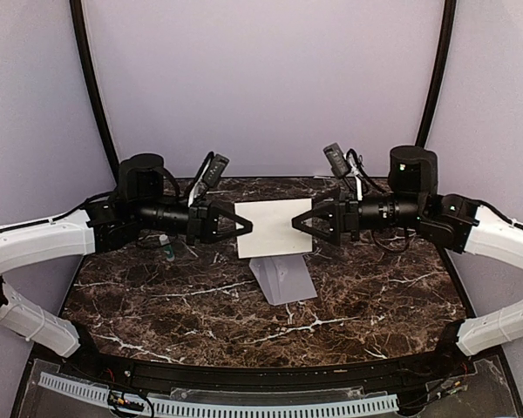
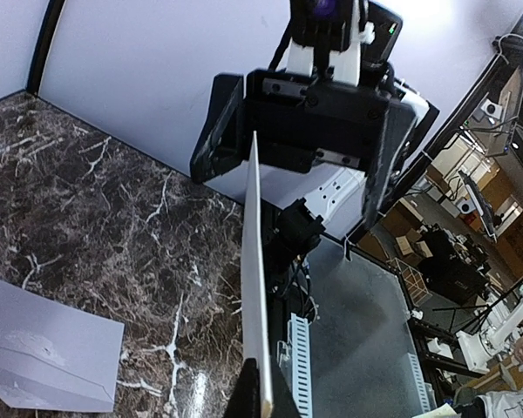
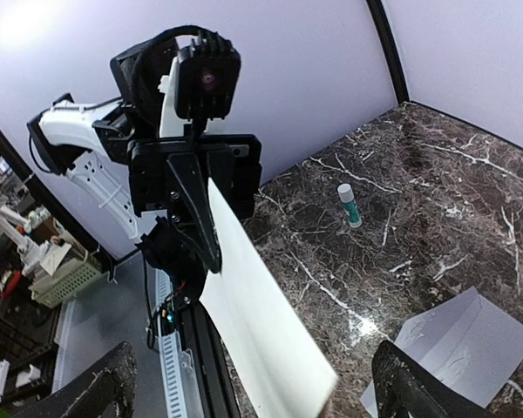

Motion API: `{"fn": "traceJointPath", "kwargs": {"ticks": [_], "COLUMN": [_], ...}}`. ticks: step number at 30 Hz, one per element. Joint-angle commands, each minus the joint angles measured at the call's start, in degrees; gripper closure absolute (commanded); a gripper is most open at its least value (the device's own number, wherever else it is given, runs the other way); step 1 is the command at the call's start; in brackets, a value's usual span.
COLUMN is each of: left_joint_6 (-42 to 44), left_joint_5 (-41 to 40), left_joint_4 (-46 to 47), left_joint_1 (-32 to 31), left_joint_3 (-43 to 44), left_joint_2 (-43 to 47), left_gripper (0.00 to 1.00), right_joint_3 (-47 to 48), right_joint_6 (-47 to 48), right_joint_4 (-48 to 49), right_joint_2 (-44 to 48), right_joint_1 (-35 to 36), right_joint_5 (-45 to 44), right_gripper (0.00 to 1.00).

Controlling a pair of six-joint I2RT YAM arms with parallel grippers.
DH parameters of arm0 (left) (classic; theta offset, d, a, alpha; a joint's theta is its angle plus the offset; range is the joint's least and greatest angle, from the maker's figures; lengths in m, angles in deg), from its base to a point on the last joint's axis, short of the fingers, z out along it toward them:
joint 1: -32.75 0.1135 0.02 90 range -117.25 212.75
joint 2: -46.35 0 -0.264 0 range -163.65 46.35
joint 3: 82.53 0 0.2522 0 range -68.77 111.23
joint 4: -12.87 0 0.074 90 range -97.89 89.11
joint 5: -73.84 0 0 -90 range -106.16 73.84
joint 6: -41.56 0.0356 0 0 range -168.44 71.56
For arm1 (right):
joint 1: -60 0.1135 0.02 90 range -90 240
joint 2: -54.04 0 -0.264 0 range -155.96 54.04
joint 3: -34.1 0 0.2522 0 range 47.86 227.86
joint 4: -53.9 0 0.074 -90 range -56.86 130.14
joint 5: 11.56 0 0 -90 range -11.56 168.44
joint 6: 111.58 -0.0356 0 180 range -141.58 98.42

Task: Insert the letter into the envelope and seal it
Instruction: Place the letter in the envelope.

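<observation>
The cream letter (image 1: 275, 228) hangs in the air above the table, between my two grippers. My left gripper (image 1: 244, 228) is shut on its left edge; the left wrist view shows the sheet edge-on (image 2: 254, 287) running up from the pinched fingertips (image 2: 263, 402). My right gripper (image 1: 298, 225) stands wide open at the letter's right edge, its fingers (image 3: 96, 392) spread on either side of the sheet (image 3: 261, 322) without touching it. The grey envelope (image 1: 283, 277) lies flat on the marble below the letter, also seen as the envelope (image 3: 458, 344) in the right wrist view.
A small glue stick (image 1: 166, 246) with a white cap lies on the table under the left arm, also visible as the glue stick (image 3: 349, 205). Curved lavender walls close the back and sides. The marble table (image 1: 174, 313) ends at a black front rail.
</observation>
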Motion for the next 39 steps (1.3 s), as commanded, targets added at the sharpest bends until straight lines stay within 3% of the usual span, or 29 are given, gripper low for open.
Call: {"fn": "traceJointPath", "kwargs": {"ticks": [1,5,11,27,33,36,39], "left_joint_6": [6.49,6.40,7.70,6.94,6.62,6.84,7.04], "left_joint_5": [-1.29,0.27,4.52,10.08,10.38,10.21,7.74], "left_joint_4": [-14.45,-17.12,-22.33,-21.56,-20.52,-20.61,-20.18], "left_joint_1": [-3.12,-5.13,-7.12,-7.62,-7.71,-7.66,-7.71], "left_joint_3": [3.28,3.77,4.54,5.79,6.49,7.06,7.29], "left_joint_2": [-1.73,-3.56,-5.22,-6.14,-7.11,-7.79,-7.86], "left_gripper": [1.00,1.00,1.00,1.00,1.00,1.00,0.94], "right_joint_3": [6.98,10.46,8.30,2.56,2.38,2.50,2.09], "right_joint_6": [8.84,10.65,8.50,2.36,2.64,2.89,2.78], "right_joint_4": [-14.10,-21.21,-20.11,-13.47,-13.31,-13.27,-12.75], "right_joint_2": [-1.62,-4.07,-5.43,-8.21,-8.63,-8.83,-8.19], "right_joint_1": [-0.28,-0.15,0.47,5.55,6.00,6.18,6.22], "right_joint_5": [1.83,3.04,7.09,12.81,14.58,15.53,15.08], "right_gripper": [0.10,0.13,0.18,0.69,0.81,0.97,1.00]}}
